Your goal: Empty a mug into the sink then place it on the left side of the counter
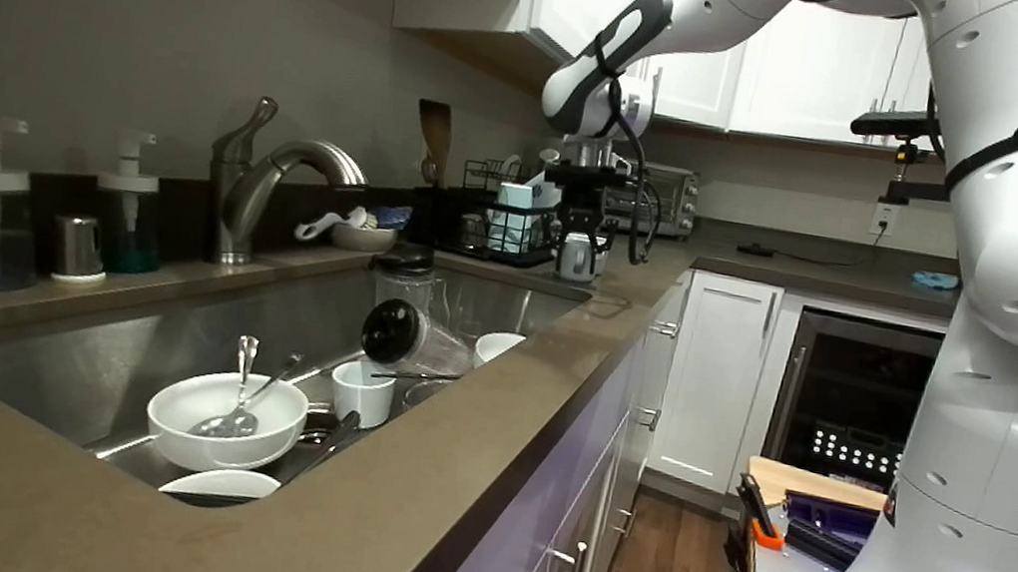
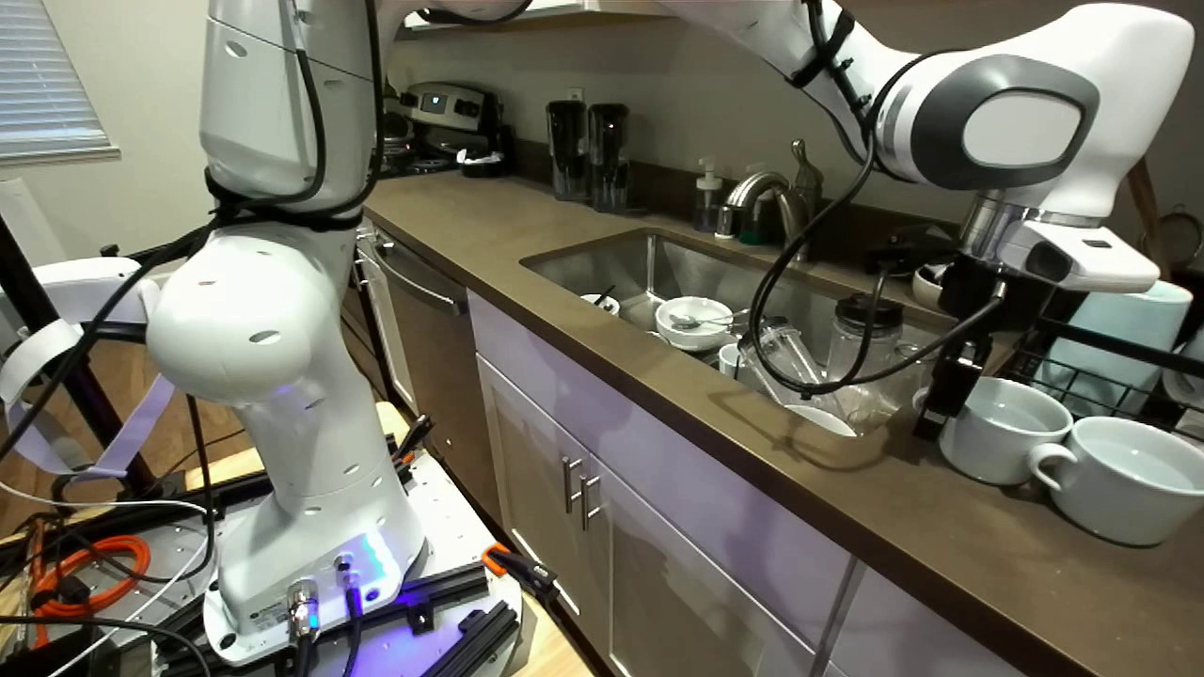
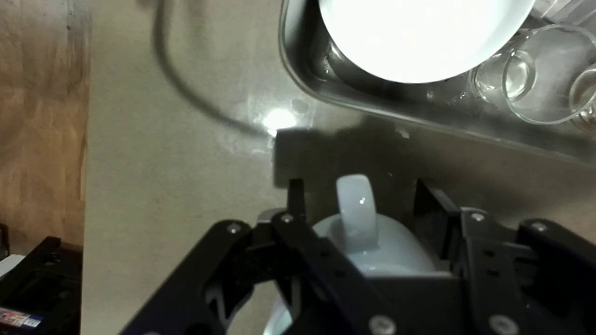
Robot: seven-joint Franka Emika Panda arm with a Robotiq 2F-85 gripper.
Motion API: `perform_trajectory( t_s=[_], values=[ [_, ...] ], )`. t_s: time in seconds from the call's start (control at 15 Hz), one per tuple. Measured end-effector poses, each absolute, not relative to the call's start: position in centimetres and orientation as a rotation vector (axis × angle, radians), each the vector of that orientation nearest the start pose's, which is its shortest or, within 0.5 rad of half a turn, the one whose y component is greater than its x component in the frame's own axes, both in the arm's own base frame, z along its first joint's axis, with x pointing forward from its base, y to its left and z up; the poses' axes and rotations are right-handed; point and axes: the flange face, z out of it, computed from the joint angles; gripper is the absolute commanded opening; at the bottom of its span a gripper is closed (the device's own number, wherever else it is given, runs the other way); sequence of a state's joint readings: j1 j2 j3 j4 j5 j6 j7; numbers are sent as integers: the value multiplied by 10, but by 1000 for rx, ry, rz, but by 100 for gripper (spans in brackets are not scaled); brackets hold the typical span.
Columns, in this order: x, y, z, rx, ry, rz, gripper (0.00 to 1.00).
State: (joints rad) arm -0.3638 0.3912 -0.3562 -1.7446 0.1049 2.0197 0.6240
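The white mug stands upright on the grey-brown counter [image 1: 490, 414], just past the end of the steel sink [image 1: 140, 322]. The mug shows in both exterior views [image 1: 576, 260] [image 2: 1002, 432]. Its loop handle points toward the sink. In the wrist view the mug [image 3: 391, 242] is partly hidden behind the gripper. My gripper [image 3: 363, 204] is open, with its fingers apart on either side of the handle and a gap on each side. In an exterior view the gripper [image 2: 952, 390] is low at the mug's sink side. I cannot tell whether the mug holds liquid.
A similar white mug [image 2: 1124, 480] stands beside it, close to the counter's front edge. A black dish rack [image 1: 517, 232] stands behind. The sink holds bowls [image 1: 226, 420], a white cup [image 1: 362, 393] and clear jars [image 1: 420, 338]. The faucet [image 1: 256, 188] arches over the sink.
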Motion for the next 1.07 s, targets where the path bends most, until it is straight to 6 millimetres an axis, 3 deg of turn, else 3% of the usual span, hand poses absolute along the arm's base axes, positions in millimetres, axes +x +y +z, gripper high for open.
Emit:
perform_trajectory(
  t_s=[0.13,0.2,0.27,0.33,0.67,0.73,0.8,1.0,1.07],
  values=[
    [497,-404,357,-2453,2018,139,68],
    [497,-406,358,-2452,2021,135,61],
    [497,-407,359,-2451,2024,132,42],
    [497,-407,360,-2451,2024,127,38],
    [497,-407,367,-2449,2022,114,47],
    [496,-407,367,-2448,2023,112,45],
    [496,-408,368,-2447,2025,111,50],
    [495,-409,369,-2445,2029,110,47],
    [495,-409,369,-2445,2029,109,31]
  ],
)
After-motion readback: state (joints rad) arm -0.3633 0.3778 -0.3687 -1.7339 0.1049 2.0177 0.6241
